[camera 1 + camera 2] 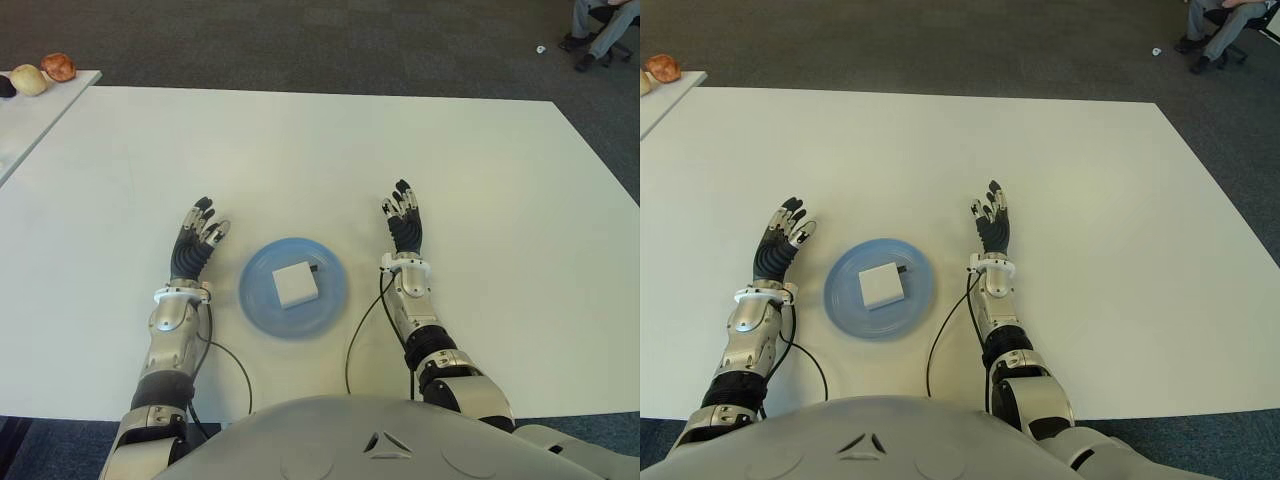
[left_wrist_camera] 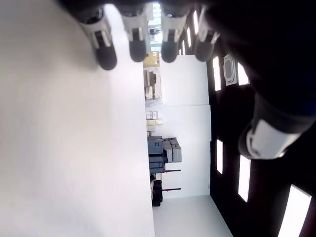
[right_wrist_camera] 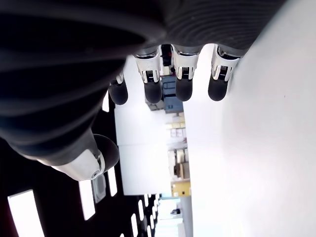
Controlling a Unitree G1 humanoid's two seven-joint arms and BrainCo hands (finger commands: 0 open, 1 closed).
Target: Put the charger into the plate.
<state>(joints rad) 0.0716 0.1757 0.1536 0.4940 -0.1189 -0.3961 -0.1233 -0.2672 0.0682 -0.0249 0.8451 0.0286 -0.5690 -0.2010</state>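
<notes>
White square charger (image 1: 296,284) flat in centre of round blue plate (image 1: 262,300); placement looks done. Left hand (image 1: 196,243) left of plate, right hand (image 1: 405,226) right of it, both with fingers extended, empty, clear of rim.

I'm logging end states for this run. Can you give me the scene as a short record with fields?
task thing: white charger, lying in the plate
plate: blue plate, on the white table between the two hands
left hand: left hand, left of the plate, fingers extended, holding nothing
right hand: right hand, right of the plate, fingers extended, holding nothing
task status: charger appears placed
</notes>
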